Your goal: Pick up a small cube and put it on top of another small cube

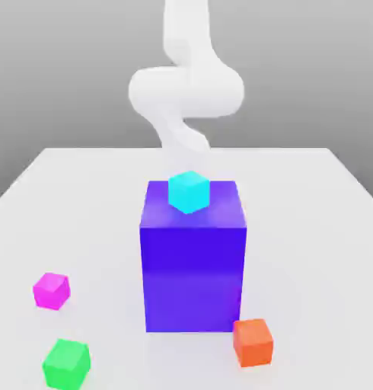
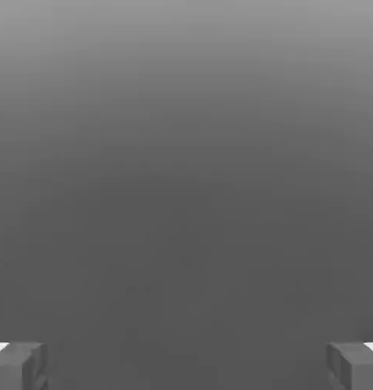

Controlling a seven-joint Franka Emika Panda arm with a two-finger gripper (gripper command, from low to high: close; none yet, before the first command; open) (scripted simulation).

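Observation:
Three small cubes lie on the white table [image 1: 83, 198]: a magenta one [image 1: 51, 290] and a green one [image 1: 66, 363] at the exterior view's left front, and an orange one [image 1: 253, 342] at the right front. A fourth, cyan cube [image 1: 189, 191] rests on top of a tall blue block [image 1: 193, 266] in the middle. My white arm [image 1: 186, 91] rises behind that block. In the hand view my gripper [image 2: 186, 367] is open, its grey fingertips [image 2: 19, 366] standing wide apart with nothing between them, facing plain grey background.
The tall blue block stands mid-table between the arm and the front cubes. The orange cube sits close to its front right corner. Bare table surface stretches to both sides of the block.

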